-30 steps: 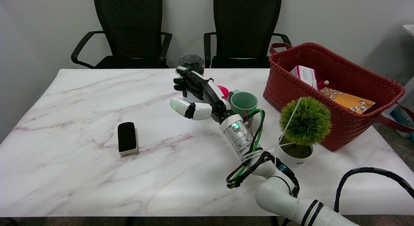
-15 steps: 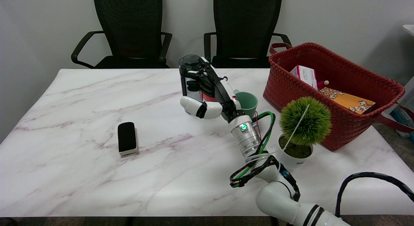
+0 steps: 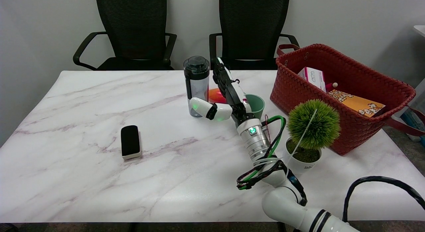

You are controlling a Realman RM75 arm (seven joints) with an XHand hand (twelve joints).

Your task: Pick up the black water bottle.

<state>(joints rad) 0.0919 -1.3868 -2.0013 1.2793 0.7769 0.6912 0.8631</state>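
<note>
The black water bottle (image 3: 197, 84) stands upright near the middle of the table, with a black lid, a clear body and a black strap down its left side. My right hand (image 3: 223, 95) is just to its right, fingers stretched upward and apart beside the bottle, thumb lying low in front of the bottle's base. It holds nothing, and a narrow gap shows between the fingers and the bottle.
A green mug (image 3: 254, 105) and a red-orange object (image 3: 216, 95) sit right behind the hand. A potted green plant (image 3: 311, 129) and a red woven basket (image 3: 345, 89) stand to the right. A black eraser block (image 3: 130, 141) lies at the left. Two chairs stand behind the table.
The hand has moved right and opened out, shifting from in front of the bottle to its right side, so the bottle now shows in full. The bottle has not moved.
</note>
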